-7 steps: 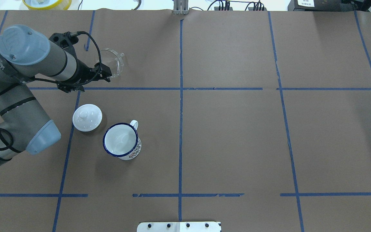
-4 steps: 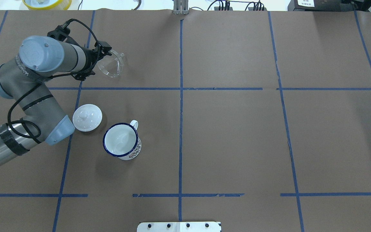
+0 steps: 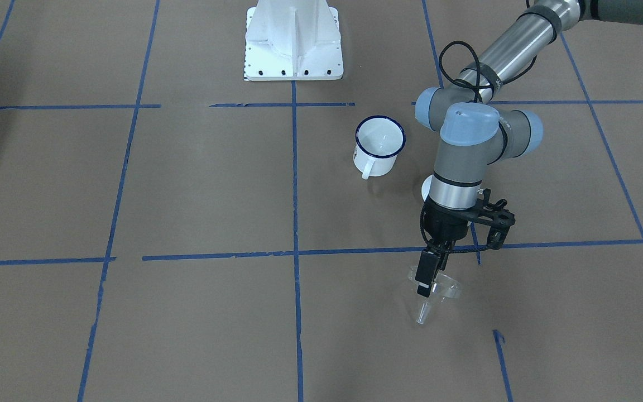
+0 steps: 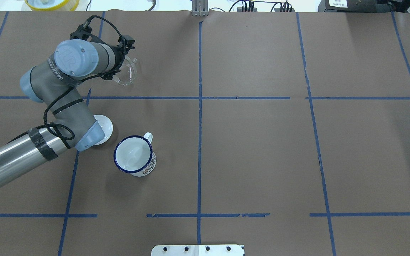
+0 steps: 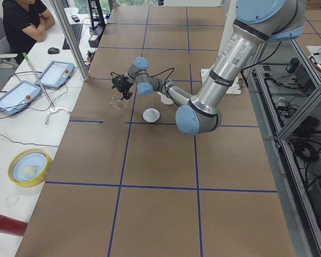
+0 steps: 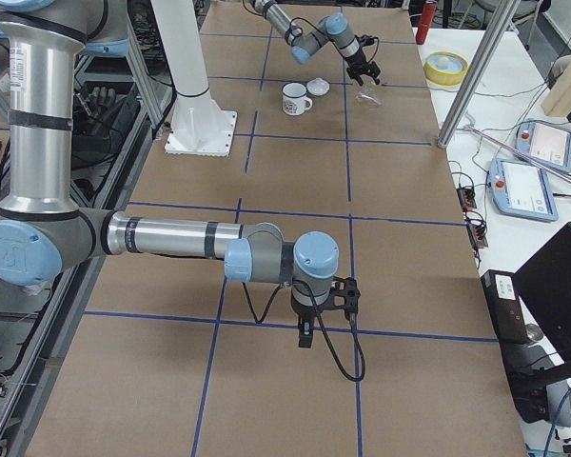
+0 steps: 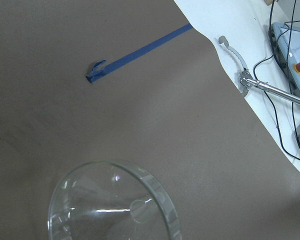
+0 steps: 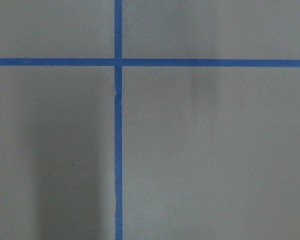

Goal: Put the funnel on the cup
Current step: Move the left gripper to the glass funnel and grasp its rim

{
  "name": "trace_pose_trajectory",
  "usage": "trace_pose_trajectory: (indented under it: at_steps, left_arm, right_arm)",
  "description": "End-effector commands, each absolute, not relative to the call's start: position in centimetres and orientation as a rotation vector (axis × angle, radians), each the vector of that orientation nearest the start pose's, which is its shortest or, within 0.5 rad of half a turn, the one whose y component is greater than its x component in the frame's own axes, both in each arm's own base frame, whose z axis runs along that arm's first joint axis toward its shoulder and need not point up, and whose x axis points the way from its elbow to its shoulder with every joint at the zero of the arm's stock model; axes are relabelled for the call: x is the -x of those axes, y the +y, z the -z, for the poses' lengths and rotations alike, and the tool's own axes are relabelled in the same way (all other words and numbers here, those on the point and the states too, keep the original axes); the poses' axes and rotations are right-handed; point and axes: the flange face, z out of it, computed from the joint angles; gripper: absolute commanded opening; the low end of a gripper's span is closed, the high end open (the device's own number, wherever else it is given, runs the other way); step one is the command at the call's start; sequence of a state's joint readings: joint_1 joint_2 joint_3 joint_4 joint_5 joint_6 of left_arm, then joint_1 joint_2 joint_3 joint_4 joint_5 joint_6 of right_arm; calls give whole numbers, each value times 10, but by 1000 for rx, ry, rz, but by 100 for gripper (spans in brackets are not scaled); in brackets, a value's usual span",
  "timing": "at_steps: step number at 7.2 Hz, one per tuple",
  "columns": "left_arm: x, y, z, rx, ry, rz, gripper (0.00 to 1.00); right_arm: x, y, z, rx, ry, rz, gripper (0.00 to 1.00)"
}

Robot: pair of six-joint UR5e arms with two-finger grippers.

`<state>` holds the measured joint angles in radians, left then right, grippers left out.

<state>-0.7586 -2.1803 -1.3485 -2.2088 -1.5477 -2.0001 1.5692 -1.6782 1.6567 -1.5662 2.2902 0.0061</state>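
Note:
The clear funnel lies tilted on the table at the far left, spout pointing away from the robot. It also shows in the overhead view and fills the bottom of the left wrist view. My left gripper points down right at the funnel's rim. Its fingers line up edge-on, but they are open. The white cup with a blue rim stands upright and empty, nearer the robot. My right gripper hangs over bare table far to the right; it is open.
A round white knobbed lid lies just left of the cup, partly under my left elbow. The table's far edge with white bench, cables and pendants is close behind the funnel. Blue tape lines cross the brown paper.
My left arm has swung toward the far edge and its wrist now stands over the funnel. The elbow now covers part of the lid. Funnel and cup have not moved.

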Motion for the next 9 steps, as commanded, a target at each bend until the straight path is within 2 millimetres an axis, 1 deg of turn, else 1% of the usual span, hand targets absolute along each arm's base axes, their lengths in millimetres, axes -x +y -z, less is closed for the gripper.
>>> trace_pose_trajectory:
  at_steps: [1,2,3,4,5,6,7,8,9]
  left_arm:
    - [-456,-611,-338,-198,1080,1079,86]
    - [-457,-610,-338,-202,1078,1071,56]
    - [-458,-610,-337,-203,1079,1066,33]
    - [-457,-610,-337,-204,1079,1067,15]
    - [-457,-610,-331,-207,1095,1063,1]
    - [-455,-608,-322,-210,1112,1060,0]
    - [-448,-604,-304,-216,1153,1054,0]
    - [-435,-598,-280,-229,1203,1042,0]
    - [-414,-589,-253,-236,1250,1007,0]
  right_arm:
    - [-67,-445,-670,19,-719,-10,100]
    - [-67,-445,-670,19,-719,-10,100]
    - [-67,-445,-670,19,-719,-10,100]
    - [-67,-445,-670,19,-719,-10,100]
    - [-67,-445,-670,19,-719,-10,100]
    - [-67,-445,-670,19,-719,-10,100]
    - [-67,-445,-670,19,-719,-10,100]
    - [-67,-445,-670,19,-719,-10,100]
    - [-67,-445,-670,19,-719,-10,100]
